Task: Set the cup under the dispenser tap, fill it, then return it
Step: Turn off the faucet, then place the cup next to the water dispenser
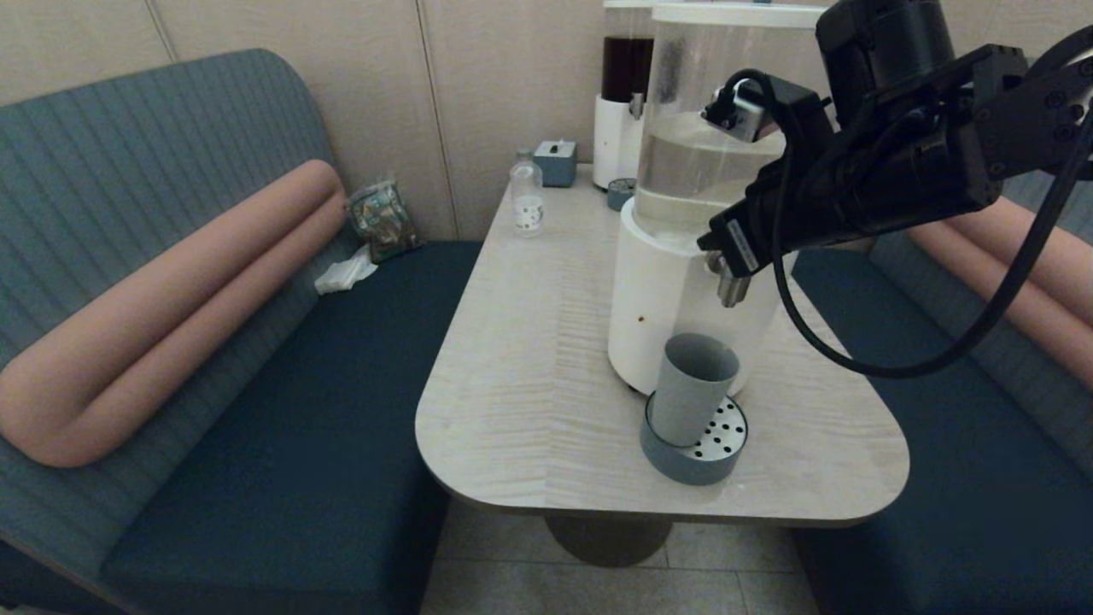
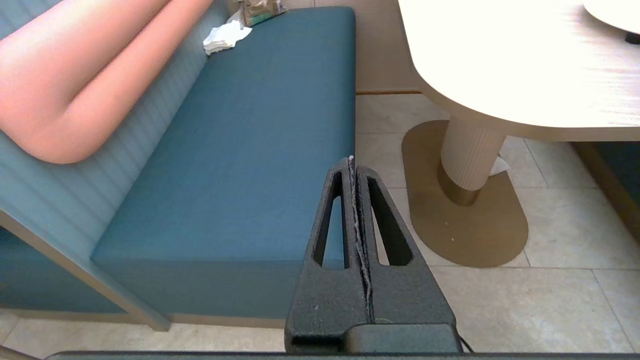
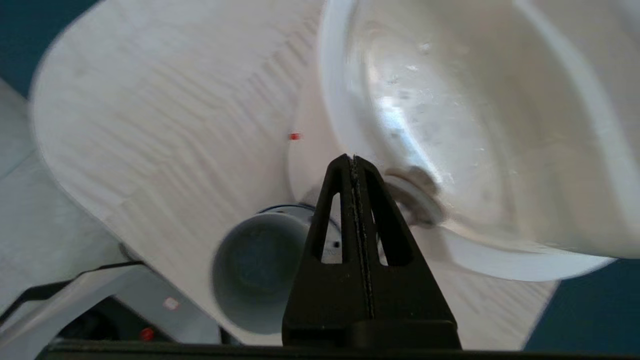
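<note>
The grey-blue cup (image 1: 692, 389) stands upright on the round perforated tray (image 1: 721, 461), right below the dispenser tap (image 1: 732, 289) of the big dispenser (image 1: 657, 290) with the clear tank. My right arm (image 1: 854, 188) reaches in from the upper right, its end level with the tap's top. In the right wrist view the right gripper (image 3: 353, 159) is shut and holds nothing. Its tip lies just beside the tap (image 3: 417, 196), above the cup (image 3: 255, 272). My left gripper (image 2: 351, 161) is shut and empty, parked low beside the bench, away from the table.
A slimmer dispenser (image 1: 626, 77) with dark liquid, a small box (image 1: 556, 162) and a small clear bottle (image 1: 527, 201) stand at the table's far end. Blue benches (image 1: 282, 427) flank the table (image 1: 529, 359). A packet (image 1: 382, 218) and a tissue (image 1: 346, 273) lie on the left bench.
</note>
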### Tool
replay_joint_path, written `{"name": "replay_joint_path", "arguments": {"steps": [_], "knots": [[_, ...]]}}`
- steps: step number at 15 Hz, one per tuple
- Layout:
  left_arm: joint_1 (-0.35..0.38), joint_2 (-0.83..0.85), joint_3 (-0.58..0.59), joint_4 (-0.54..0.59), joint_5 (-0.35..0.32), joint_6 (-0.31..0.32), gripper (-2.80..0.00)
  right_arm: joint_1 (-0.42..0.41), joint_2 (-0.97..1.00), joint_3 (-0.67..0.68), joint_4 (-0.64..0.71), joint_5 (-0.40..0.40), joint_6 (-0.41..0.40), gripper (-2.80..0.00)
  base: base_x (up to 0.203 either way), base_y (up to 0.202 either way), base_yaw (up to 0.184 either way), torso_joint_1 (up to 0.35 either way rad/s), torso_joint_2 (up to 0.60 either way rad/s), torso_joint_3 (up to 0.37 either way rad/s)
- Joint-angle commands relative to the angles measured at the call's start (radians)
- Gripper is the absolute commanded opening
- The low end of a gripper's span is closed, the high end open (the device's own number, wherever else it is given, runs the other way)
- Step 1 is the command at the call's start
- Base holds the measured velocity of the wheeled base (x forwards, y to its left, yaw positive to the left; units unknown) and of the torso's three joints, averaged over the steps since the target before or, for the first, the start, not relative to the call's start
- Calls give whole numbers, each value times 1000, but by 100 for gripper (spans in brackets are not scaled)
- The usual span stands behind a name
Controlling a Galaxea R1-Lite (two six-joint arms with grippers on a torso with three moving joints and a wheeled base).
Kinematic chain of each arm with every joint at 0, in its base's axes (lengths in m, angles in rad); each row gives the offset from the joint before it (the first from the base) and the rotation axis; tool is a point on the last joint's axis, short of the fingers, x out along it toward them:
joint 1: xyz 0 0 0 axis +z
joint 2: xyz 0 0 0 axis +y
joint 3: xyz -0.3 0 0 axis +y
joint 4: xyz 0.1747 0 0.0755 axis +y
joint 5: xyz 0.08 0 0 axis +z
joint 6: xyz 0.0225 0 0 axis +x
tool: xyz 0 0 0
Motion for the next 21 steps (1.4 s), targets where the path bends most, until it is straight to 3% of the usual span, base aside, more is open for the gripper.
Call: {"name": "replay_joint_path", "arguments": {"steps": [1, 9, 11, 13, 15, 16, 19, 21], "knots": [[0, 2, 1, -1, 0, 1, -280, 0, 0, 0, 7, -10, -9, -280, 0, 0, 0, 0, 0, 0], [0, 2, 2, -1, 0, 1, -280, 0, -9, 2, 7, -43, -13, -280, 0, 0, 0, 0, 0, 0], [0, 2, 0, -1, 0, 1, -280, 1, -18, 2, 7, -28, -8, -280, 0, 0, 0, 0, 0, 0], [0, 2, 0, -1, 0, 1, -280, 10, -45, 2, 11, 51, -3, -280, 0, 0, 0, 0, 0, 0], [0, 2, 0, -1, 0, 1, -280, 34, -97, 4, 29, 159, 2, -280, 0, 0, 0, 0, 0, 0], [0, 2, 0, -1, 0, 1, -280, 48, -133, 8, 38, 174, 7, -280, 0, 0, 0, 0, 0, 0], [0, 2, 1, -1, 0, 1, -280, 82, -291, 30, 48, 179, 22, -280, 0, 0, 0, 0, 0, 0], [0, 2, 0, -1, 0, 1, -280, 79, -449, 108, 48, 125, 23, -280, 0, 0, 0, 0, 0, 0]]}}
